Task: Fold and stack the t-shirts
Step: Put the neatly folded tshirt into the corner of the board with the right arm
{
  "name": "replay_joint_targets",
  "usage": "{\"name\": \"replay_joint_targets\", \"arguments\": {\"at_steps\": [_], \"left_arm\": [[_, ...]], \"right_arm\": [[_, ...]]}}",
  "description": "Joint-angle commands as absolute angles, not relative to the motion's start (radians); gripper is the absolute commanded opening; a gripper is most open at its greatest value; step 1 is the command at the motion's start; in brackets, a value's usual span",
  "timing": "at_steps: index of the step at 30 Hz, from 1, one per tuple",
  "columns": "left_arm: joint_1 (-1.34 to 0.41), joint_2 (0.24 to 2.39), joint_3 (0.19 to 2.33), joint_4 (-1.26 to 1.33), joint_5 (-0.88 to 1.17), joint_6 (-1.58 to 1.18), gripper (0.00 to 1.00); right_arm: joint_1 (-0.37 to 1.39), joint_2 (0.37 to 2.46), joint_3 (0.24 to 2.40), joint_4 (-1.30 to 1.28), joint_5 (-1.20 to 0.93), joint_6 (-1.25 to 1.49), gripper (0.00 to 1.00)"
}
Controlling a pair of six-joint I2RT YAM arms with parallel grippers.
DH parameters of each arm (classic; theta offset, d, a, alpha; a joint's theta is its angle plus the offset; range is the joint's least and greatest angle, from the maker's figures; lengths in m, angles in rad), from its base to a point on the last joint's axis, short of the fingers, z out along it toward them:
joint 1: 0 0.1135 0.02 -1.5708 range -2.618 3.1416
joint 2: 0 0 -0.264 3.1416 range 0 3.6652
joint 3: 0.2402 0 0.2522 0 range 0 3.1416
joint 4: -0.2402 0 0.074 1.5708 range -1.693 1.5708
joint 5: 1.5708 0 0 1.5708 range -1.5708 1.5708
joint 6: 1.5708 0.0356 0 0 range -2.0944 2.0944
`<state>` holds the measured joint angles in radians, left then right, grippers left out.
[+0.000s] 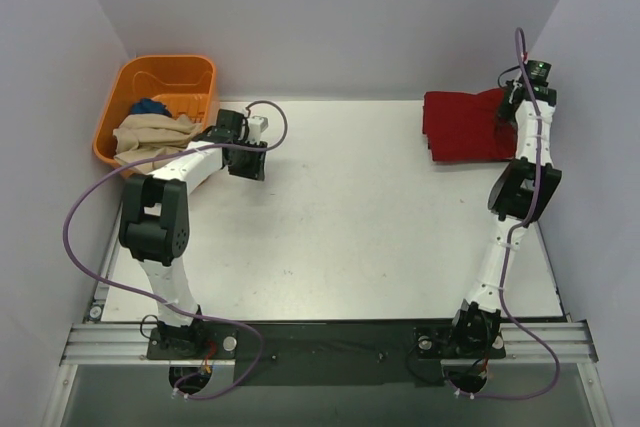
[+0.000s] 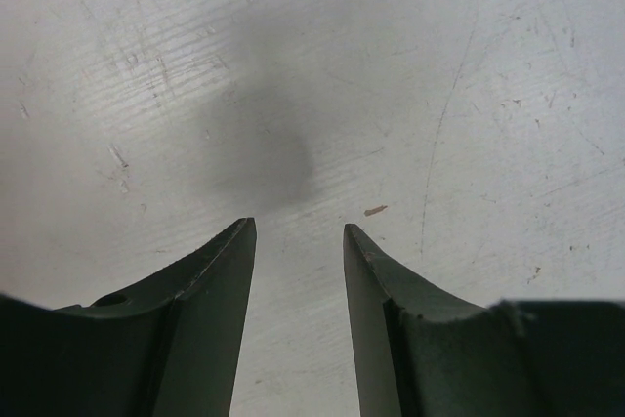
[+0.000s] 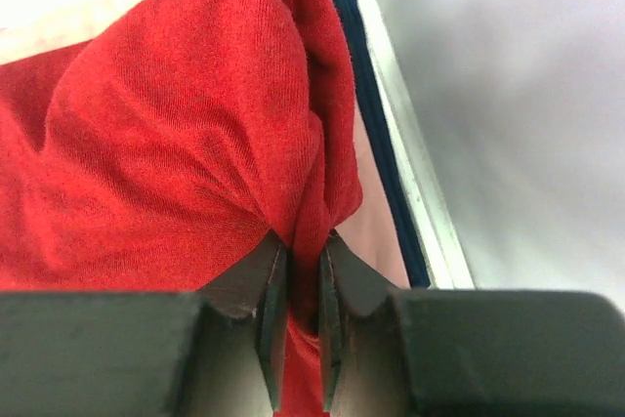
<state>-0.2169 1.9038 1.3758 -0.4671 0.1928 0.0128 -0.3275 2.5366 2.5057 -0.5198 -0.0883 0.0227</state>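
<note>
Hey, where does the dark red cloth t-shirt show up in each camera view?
Top external: the dark red cloth t-shirt lies at the far right of the white tabletop.
Left wrist: not in it; only bare tabletop shows.
Right wrist: the t-shirt fills the left and centre.
Shared landmark: the right gripper, shut on a fold of the shirt, in the top and right wrist views.

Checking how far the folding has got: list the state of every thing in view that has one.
Dark red cloth t-shirt: folded, lying at the table's far right, one edge pinched.
Right claw: shut on the dark red cloth t-shirt.
Left claw: open, empty, over bare table.
Orange plastic basket: upright, holding cloth.
Beige cloth t-shirt: crumpled, draped over the basket's rim.
Blue cloth t-shirt: bunched inside the basket.
</note>
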Motion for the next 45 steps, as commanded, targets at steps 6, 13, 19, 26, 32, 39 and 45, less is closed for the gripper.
{"name": "replay_joint_targets", "arguments": {"at_steps": [6,13,19,26,32,39,45], "left_arm": [[-0.229,1.874,1.378,-0.492,0.186,0.055,0.52],[-0.233,1.864,1.391,-0.494,0.222,0.046,0.52],[-0.247,1.781,1.368,-0.495,0.268,0.069,0.56],[-0.239,1.608,1.286,-0.555,0.249,0.077,0.63],[-0.235,1.307,1.063,-0.58,0.224,0.02,0.66],[-0.252,0.977,0.743,-0.389,-0.098,0.032,0.7],[-0.242,0.89,0.591,-0.204,-0.219,-0.037,0.7]], "right_arm": [[-0.351,2.533,2.519,-0.402,0.169,-0.031,0.71],[-0.321,2.456,2.496,-0.426,0.172,-0.003,1.0],[-0.23,2.245,2.283,-0.393,0.216,-0.017,1.0],[-0.097,1.86,1.782,-0.332,0.155,0.078,1.0],[0.023,1.434,1.166,-0.079,-0.042,0.126,1.0],[0.043,1.043,0.53,0.233,-0.192,0.219,1.0],[0.046,0.72,0.249,0.34,-0.104,0.248,1.0]]}}
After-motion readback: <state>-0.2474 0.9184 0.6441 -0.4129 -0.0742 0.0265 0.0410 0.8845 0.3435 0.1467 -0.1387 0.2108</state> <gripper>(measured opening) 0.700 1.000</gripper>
